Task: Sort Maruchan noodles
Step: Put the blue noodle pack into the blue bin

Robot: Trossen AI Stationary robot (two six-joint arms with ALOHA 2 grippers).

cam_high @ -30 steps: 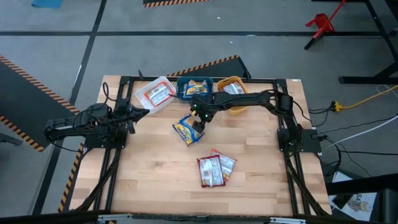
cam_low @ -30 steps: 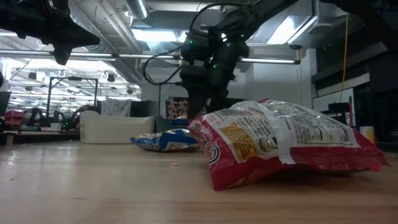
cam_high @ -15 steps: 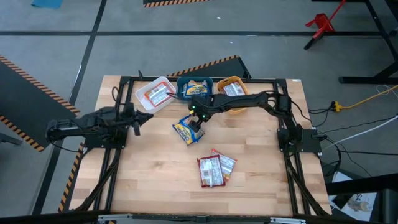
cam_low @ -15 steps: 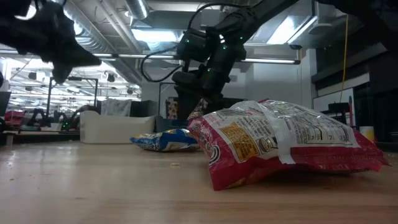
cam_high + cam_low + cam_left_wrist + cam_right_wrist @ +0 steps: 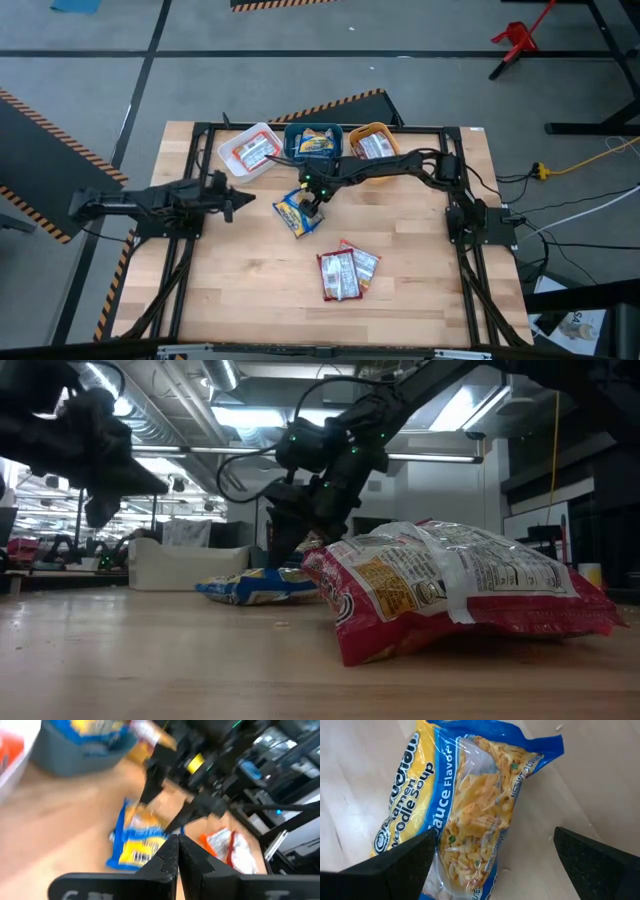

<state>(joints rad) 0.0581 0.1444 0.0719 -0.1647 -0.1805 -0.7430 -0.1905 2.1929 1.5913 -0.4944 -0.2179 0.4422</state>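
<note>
Wooden table point(image 5: 250, 290), seen from above; we list the following.

Right gripper point(image 5: 312, 203): reaches from the right side to the table's middle, poised over a blue-and-yellow Maruchan ramen packet point(image 5: 298, 211). In its wrist view we see the two dark fingers point(image 5: 395, 865) spread wide to either side of the packet, holding nothing; whether they touch it, we cannot tell.

Blue-and-yellow packet: lies flat on the wood, just in front of the teal bin point(image 5: 313, 142); clear window shows noodles.

Left gripper point(image 5: 243, 200): hovers over the left half of the table, pointing towards the blue packet, apart from it. In its wrist view we see the fingertips point(image 5: 175, 851) pressed together, empty.

Bins along the far edge: white bin point(image 5: 251, 151) with a red packet inside; teal bin with a blue-yellow packet; orange bin point(image 5: 372, 146) with a packet.

Two red packets point(image 5: 345, 271): overlap, the left one partly on the right one, nearer the front edge, well apart from both grippers.
</note>
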